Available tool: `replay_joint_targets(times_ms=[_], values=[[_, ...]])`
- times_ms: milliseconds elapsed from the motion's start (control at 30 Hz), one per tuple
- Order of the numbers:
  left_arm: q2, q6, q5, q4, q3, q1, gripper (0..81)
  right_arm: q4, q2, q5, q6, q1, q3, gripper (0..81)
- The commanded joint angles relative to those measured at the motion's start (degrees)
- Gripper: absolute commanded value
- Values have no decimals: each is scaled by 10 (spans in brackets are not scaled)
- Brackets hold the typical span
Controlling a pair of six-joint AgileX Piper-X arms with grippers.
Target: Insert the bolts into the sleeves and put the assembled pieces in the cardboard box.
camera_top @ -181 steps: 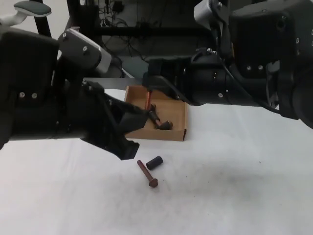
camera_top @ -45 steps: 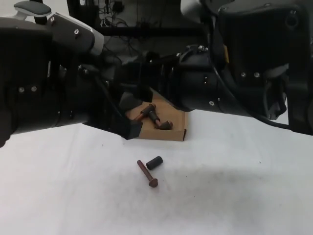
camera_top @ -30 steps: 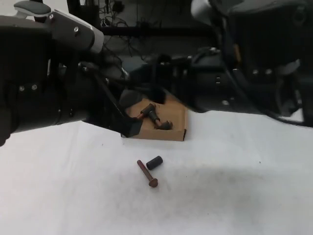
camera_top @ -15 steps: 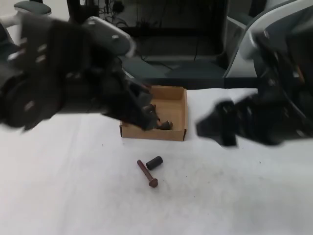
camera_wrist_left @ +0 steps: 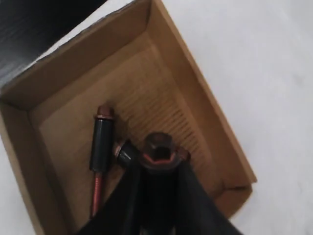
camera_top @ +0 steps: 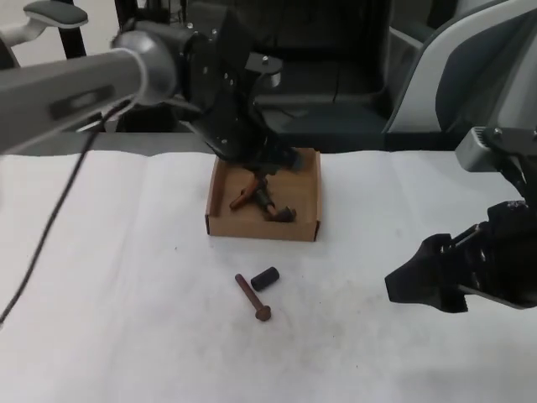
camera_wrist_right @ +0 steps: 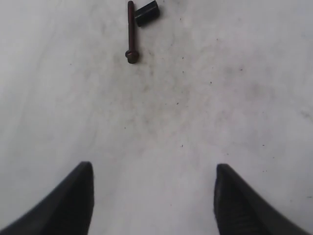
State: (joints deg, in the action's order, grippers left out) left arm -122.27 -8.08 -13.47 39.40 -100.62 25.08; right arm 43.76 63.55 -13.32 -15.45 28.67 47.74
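Cardboard box point(camera_wrist_left: 198, 98) lies under my left gripper point(camera_wrist_left: 159, 171), whose fingers pinch an assembled piece point(camera_wrist_left: 159, 152) over its floor, where other joined pieces point(camera_wrist_left: 102, 139) already lie. My right gripper point(camera_wrist_right: 152, 169) hangs spread over the bench. Ahead of it, one loose bolt point(camera_wrist_right: 130, 29) and sleeve point(camera_wrist_right: 146, 13) lie side by side, not yet joined.

The cardboard box point(camera_top: 260, 227) is tan, the bolt point(camera_top: 250, 296) copper-brown, the sleeve point(camera_top: 265, 278) black, and the surface point(camera_top: 126, 319) white with dark specks.
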Motion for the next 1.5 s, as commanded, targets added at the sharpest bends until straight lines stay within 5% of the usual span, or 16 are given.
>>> replay_joint_targets(times_ms=[0,367,467,567,600,1233,1467], values=[[-42,40,-31,11,-65,-9,17,1,-7,-26,9,-3,1,700],[-112,58,-29,16,-124,-12,18,1,-7,-42,9,-3,1,700],[-112,64,-29,19,-124,-12,270,1,-7,-42,9,-3,1,700],[-111,81,-29,19,-124,-12,686,1,-7,-42,9,-3,1,700],[-111,84,-29,20,-124,-12,700,1,-7,-42,9,-3,1,700],[-7,28,21,203,-115,-5,683,1,-7,-36,7,-3,1,700],[76,12,32,211,-36,19,575,1,-12,-33,-1,-3,1,700]])
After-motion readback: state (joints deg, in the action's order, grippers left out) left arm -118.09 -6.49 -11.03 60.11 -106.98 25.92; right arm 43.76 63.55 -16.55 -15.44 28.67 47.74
